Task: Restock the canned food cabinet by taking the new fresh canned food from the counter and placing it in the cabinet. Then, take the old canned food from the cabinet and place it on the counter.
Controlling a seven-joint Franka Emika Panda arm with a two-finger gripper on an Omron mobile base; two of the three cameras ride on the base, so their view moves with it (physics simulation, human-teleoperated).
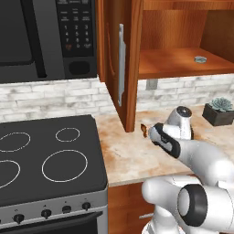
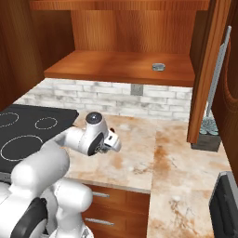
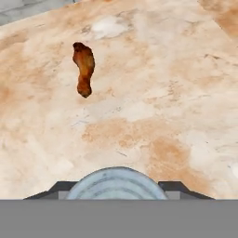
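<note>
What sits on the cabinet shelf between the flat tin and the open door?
Nothing: in the right base view the shelf is bare between the flat tin and the door.

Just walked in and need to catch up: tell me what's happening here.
A white robot arm is low over the counter, its gripper closed around the new fresh canned food, seen in the hand view. A small brown item lies on the counter ahead of it. The cabinet is open, and the old canned food sits on its shelf. A potted succulent stands at the counter's back.
</note>
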